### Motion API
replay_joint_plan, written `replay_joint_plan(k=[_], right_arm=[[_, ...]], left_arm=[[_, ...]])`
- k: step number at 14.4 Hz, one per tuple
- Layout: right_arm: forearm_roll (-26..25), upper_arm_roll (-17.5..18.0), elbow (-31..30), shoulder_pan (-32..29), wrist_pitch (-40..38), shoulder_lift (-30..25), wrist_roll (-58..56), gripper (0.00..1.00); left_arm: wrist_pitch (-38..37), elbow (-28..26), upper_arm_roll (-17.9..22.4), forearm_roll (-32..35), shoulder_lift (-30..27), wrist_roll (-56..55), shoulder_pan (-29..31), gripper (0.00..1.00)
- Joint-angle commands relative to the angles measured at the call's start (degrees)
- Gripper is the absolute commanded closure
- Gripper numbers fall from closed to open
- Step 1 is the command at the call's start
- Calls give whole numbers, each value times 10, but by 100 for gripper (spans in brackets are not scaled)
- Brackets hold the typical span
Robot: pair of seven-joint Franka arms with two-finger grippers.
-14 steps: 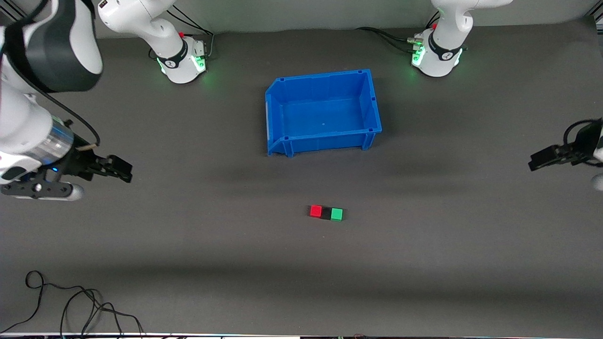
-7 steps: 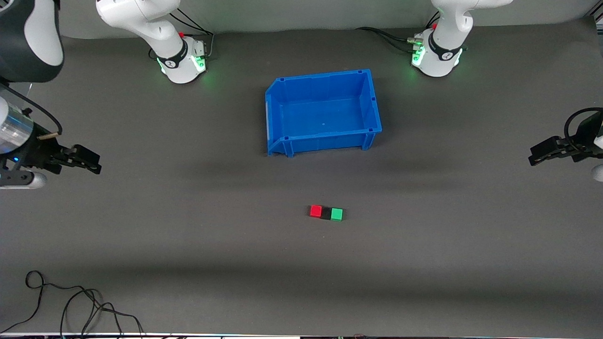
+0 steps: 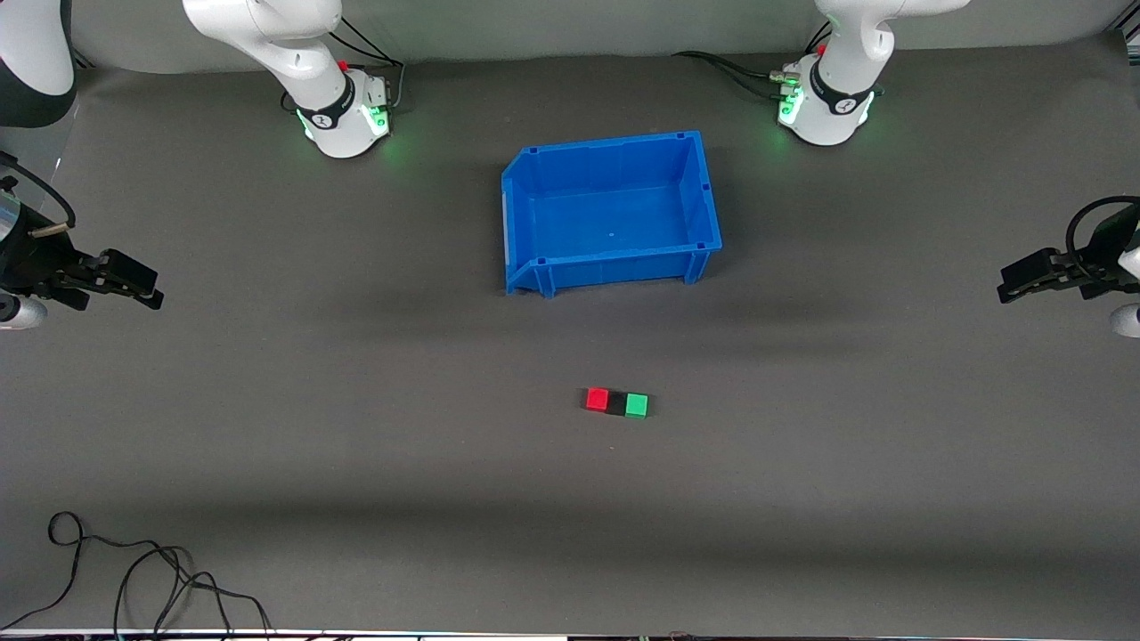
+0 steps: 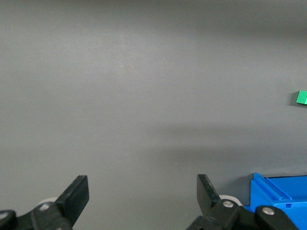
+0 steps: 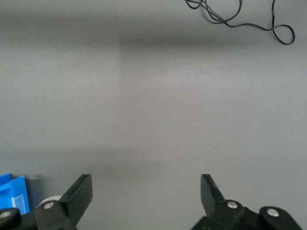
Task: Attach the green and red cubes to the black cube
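The red cube (image 3: 598, 399), black cube (image 3: 616, 402) and green cube (image 3: 636, 405) lie in one touching row on the grey mat, the black one in the middle, nearer to the front camera than the bin. The green cube (image 4: 301, 97) also shows at the edge of the left wrist view. My right gripper (image 3: 147, 290) hangs open over the mat at the right arm's end of the table, holding nothing (image 5: 146, 189). At the left arm's end, my left gripper (image 3: 1009, 282) is open and empty over the mat (image 4: 143, 189). Both are well apart from the cubes.
A blue bin (image 3: 610, 209) stands empty mid-table, farther from the front camera than the cubes; a corner of it shows in each wrist view (image 4: 273, 189) (image 5: 12, 194). A black cable (image 3: 134, 570) lies looped near the front edge at the right arm's end.
The right arm has drawn back toward its end of the table, away from the cubes. The left gripper has barely shifted. The cubes have not moved.
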Motion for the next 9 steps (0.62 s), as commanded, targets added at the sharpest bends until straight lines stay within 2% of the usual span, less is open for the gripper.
replay_joint_plan(k=[1,9], right_arm=[[-5,9,-2,-4,-29,-9,0,0],[18,9,8,-4,-51,-6,0,0]], left_arm=[[-12,16,2,7,5,10,-2,0],[-3,17,1,8,10,10,-4,0]])
